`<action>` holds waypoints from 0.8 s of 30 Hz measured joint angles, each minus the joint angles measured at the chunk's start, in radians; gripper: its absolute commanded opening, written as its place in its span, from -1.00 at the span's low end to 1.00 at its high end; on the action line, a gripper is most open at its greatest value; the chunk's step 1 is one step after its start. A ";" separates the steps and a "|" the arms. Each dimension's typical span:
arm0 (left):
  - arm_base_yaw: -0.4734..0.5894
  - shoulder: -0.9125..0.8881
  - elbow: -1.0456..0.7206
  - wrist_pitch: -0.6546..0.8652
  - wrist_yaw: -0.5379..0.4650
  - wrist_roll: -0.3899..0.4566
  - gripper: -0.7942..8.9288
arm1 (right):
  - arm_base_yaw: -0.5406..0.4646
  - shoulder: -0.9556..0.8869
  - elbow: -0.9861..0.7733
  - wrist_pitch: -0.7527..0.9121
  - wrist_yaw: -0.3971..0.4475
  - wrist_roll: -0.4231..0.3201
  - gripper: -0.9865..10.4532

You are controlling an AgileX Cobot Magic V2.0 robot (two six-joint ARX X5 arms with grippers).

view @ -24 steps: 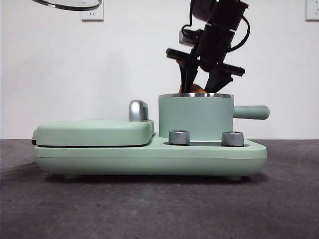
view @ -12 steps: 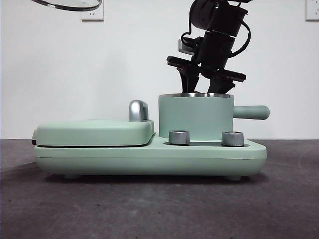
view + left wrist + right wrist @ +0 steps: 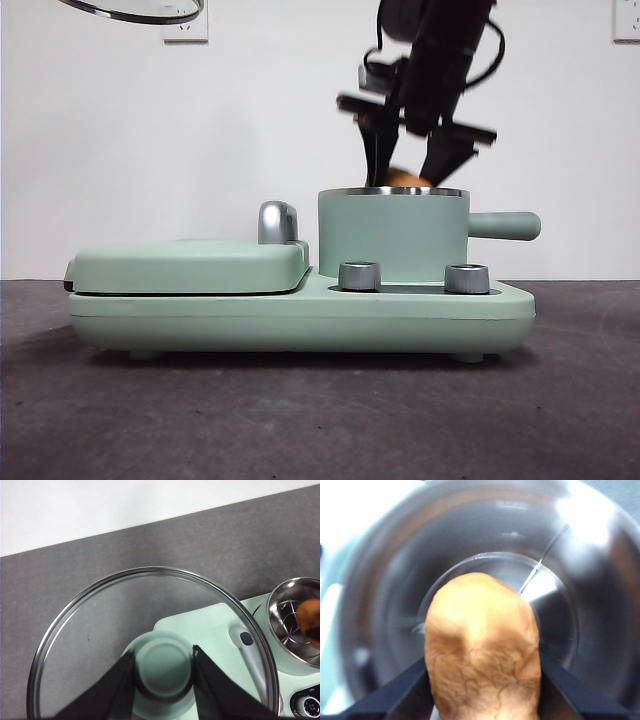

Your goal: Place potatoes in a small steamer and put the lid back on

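The mint-green small steamer (image 3: 392, 235) stands on its base with its stubby handle pointing right. My right gripper (image 3: 408, 170) hangs just over the steel rim, opening around the orange-brown potato (image 3: 405, 179), whose top shows above the rim. In the right wrist view the potato (image 3: 482, 655) sits between the two jaws over the steamer's steel inside (image 3: 590, 580). The glass lid (image 3: 130, 12) is held high at the upper left. My left gripper (image 3: 162, 680) is shut on the lid's mint-green knob (image 3: 162, 672), with the steamer (image 3: 295, 630) off to the side below.
A flat mint-green griddle cover (image 3: 190, 265) with a chrome handle (image 3: 277, 222) lies left of the steamer on the same base (image 3: 300, 320). Two steel dials (image 3: 360, 276) (image 3: 466, 278) sit at the front. Dark table surface (image 3: 300, 420) spreads before the appliance.
My right gripper dipped into the steamer half a second ago, hiding the potato, and has now risen again with the potato still between its jaws. The lid stays held high.
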 measured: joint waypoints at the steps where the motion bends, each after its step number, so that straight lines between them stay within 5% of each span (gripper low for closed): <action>1: 0.000 0.000 -0.003 0.000 0.000 0.000 -0.82 | 0.000 0.000 0.031 -0.026 0.000 0.000 -0.19; 4: 0.000 0.000 -0.014 0.000 0.000 0.000 -0.82 | -0.001 0.000 0.139 -0.128 0.000 0.000 -0.05; 16: 0.000 0.000 -0.052 0.004 0.000 -0.002 -0.82 | 0.000 -0.003 0.426 -0.352 0.005 -0.024 -0.05; 24: -0.035 0.000 -0.052 0.006 0.000 -0.003 -0.82 | 0.000 -0.197 0.410 -0.353 0.058 -0.050 -0.05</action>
